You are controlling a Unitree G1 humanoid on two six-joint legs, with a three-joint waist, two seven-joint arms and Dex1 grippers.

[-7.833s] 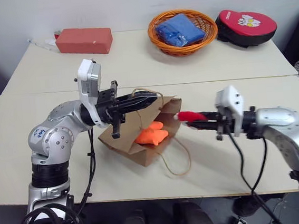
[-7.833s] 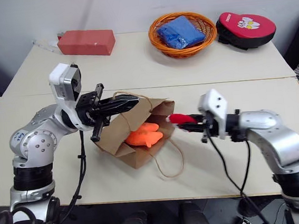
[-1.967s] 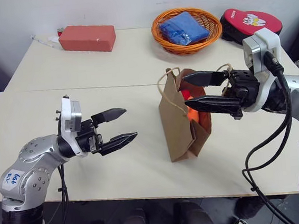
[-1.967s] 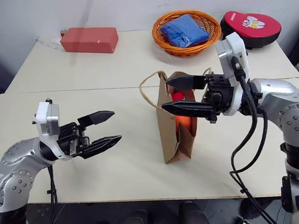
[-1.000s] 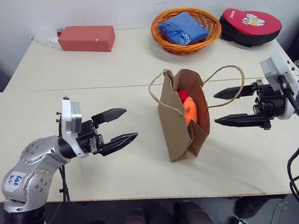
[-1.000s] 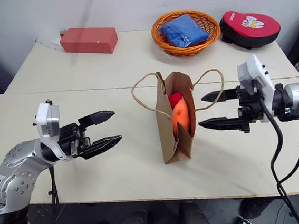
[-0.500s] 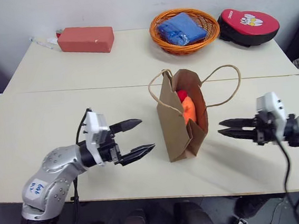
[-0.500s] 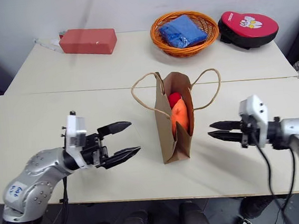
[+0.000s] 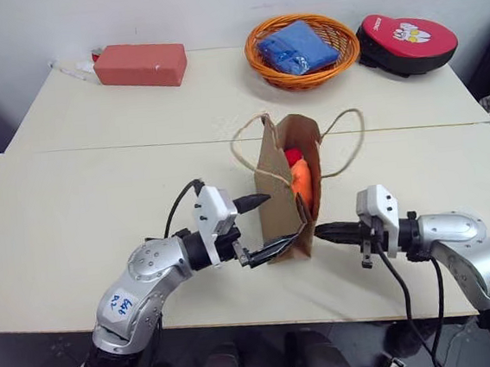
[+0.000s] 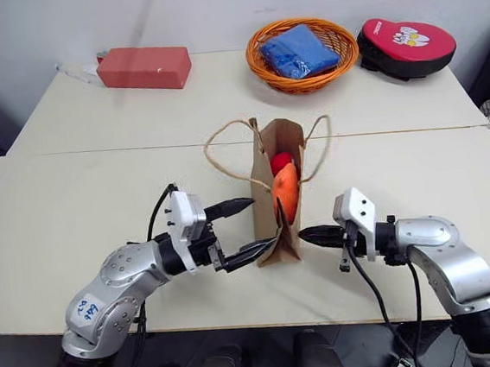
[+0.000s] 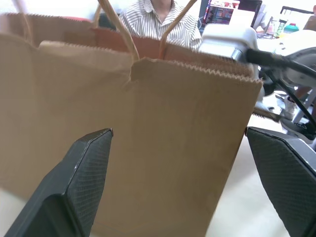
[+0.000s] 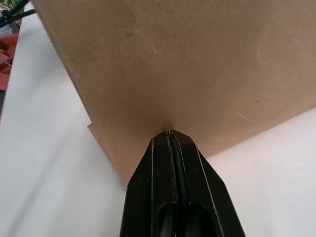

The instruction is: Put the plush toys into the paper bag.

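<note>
We see the bag upright near the front edge of the table, mouth open, its two twine loops up. Both toys sit inside: the orange toy in front, the red toy just behind it. So the task looks done, or nearly.

What changes vs. a second ago: both arms come in low toward the bag's bottom. The left gripper was well apart from the bag; now it is at the bag's left side, fingers spread wide w/ the paper wall between them, holding nothing. The right gripper was open beside the bag; now its fingers are pressed together, empty, and the tip touches the bag's right wall low down, as the right wrist view shows.

We judge that the robot is only steadying or squaring the bag. Risk: a push from one side can tip the bag, bc it is light.

Behind, the basket, the red box and the pad are well apart from all this.
</note>
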